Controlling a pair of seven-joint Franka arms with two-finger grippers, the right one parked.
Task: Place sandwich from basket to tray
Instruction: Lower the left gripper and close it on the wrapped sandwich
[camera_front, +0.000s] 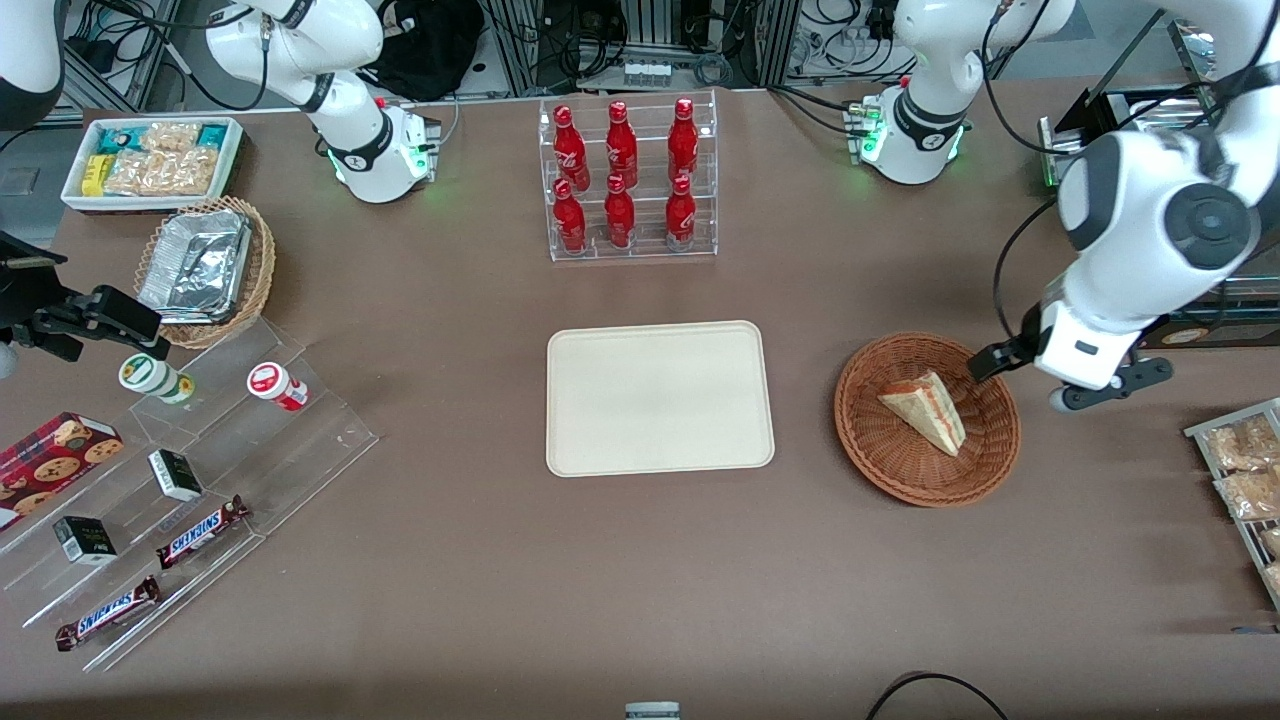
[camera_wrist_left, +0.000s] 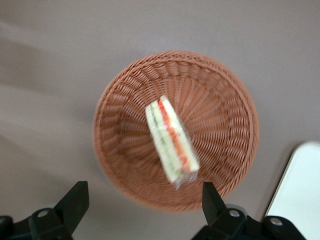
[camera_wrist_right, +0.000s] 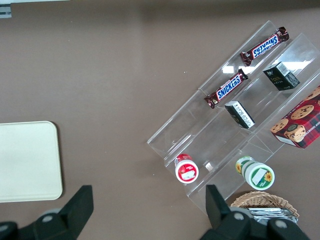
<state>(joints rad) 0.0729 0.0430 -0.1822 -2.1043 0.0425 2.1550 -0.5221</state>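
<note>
Brown tabletop fills your front view, with the cream tray (camera_front: 660, 398) lying bare at its middle and the round wicker basket (camera_front: 866, 445) just beside it, toward the working arm's end of the table. Your sandwich (camera_front: 925, 408) lies inside that basket, a pale wedge whose long axis runs at a slant, its broad end farther from the camera and its point nearer. Your gripper (camera_front: 1012, 372) hangs over the basket's rim on the side away from the tray, clear of the bread and holding nothing. Farther from the camera than the tray stands a clear rack of red bottles (camera_front: 625, 180). From the left wrist view you look straight down into the basket (camera_wrist_left: 220, 85), and the sandwich (camera_wrist_left: 172, 138) lies across its floor with the red and green filling edge turned upward. Both black fingers (camera_wrist_left: 211, 200) stand well apart. Judging from this, you must bring the gripper in over the wedge and turn the wrist so the fingers close across its thin width, not along its length.
</note>
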